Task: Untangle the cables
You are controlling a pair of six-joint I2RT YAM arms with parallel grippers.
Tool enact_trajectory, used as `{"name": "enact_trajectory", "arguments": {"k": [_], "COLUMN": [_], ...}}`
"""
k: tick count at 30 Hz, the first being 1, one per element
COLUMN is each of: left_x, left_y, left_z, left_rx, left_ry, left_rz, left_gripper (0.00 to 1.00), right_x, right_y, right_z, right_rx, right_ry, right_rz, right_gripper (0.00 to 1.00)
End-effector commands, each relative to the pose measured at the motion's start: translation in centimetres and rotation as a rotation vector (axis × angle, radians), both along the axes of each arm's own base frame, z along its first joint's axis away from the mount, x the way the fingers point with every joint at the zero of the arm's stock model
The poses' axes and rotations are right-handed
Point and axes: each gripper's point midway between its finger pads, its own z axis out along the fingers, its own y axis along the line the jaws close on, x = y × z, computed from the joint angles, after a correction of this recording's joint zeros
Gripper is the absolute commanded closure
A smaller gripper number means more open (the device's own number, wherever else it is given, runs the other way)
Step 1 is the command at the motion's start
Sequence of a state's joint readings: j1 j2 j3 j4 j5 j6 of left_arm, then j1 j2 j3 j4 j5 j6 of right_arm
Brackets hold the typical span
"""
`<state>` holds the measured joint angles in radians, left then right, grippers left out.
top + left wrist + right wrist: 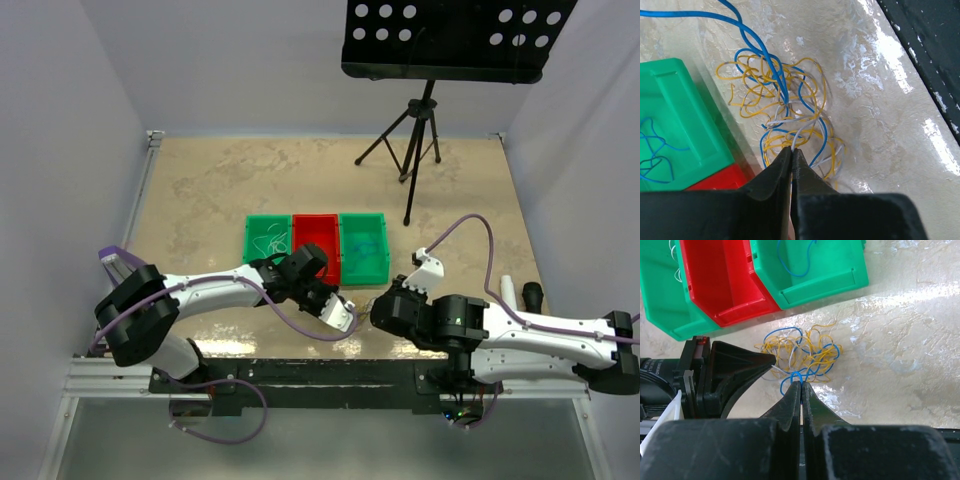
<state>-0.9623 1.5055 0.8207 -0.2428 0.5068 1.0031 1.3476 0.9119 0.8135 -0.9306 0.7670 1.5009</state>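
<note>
- Yellow, blue and whitish cables (805, 352) lie tangled on the table (900, 340), just on the near side of the red bin (725, 285).
- Your left gripper (792, 149) pinches a whitish strand.
- Your right gripper (801, 384) is clamped on a blue loop.

Nothing written could be read for certain in any view. A short line of pale print (655, 369) sat on the black housing (660, 387) behind the left pincer (771, 361), seen from the right wrist, but it was too small and blurred to make out.
</note>
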Motion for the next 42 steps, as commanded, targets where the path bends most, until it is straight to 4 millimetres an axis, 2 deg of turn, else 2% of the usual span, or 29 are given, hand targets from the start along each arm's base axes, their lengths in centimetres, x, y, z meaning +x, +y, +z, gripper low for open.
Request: {"name": "enact_trajectory", "arguments": {"k": [1, 5, 7, 15, 26, 29, 33, 37, 39, 42], "left_x": [-0.5, -0.3, -0.2, -0.8, -1.2, -2.0, -3.8, -4.3, -4.9, -5.2], "left_y": [-0.6, 0.2, 0.6, 3.9, 13.2, 16.4, 20.5, 23.7, 25.0, 26.8], "left_z": [0.3, 0.3, 1.0, 5.8, 9.2, 8.8, 8.6, 8.8, 8.3, 7.0], "left_rx": [-0.039, -0.02, -0.017, -0.07, -0.001, 0.098, 0.234, 0.299, 0.333, 0.394], "left_ry": [-0.016, -0.034, -0.051, -0.095, -0.283, -0.332, -0.3, -0.348, -0.364, -0.387], "left_rz": [-0.055, -0.041, -0.029, 0.087, 0.273, 0.25, 0.268, 0.306, 0.288, 0.292], "left_gripper": [0.99, 1.0, 1.0, 1.0, 1.0, 1.0, 1.0, 1.0, 1.0, 1.0], "right_x": [0.4, 0.5, 0.5, 1.4, 3.9, 5.6, 8.1, 10.2, 10.8, 10.9], "right_y": [-0.5, -0.5, -0.4, 0.3, -1.2, -1.8, -3.8, -7.7, -10.5, -12.9], "right_z": [0.5, 0.6, 0.6, 1.2, 4.7, 5.6, 8.6, 13.9, 16.4, 19.5], "right_rx": [0.021, 0.017, 0.013, 0.002, -0.1, -0.162, -0.285, -0.35, -0.368, -0.413], "right_ry": [-0.024, -0.026, -0.029, -0.06, -0.221, -0.294, -0.406, -0.514, -0.55, -0.599], "right_rz": [-0.037, -0.041, -0.043, -0.076, -0.18, -0.233, -0.309, -0.454, -0.555, -0.646], "right_gripper": [1.0, 1.0, 1.0, 1.0, 1.0, 1.0, 1.0, 1.0, 1.0, 1.0]}}
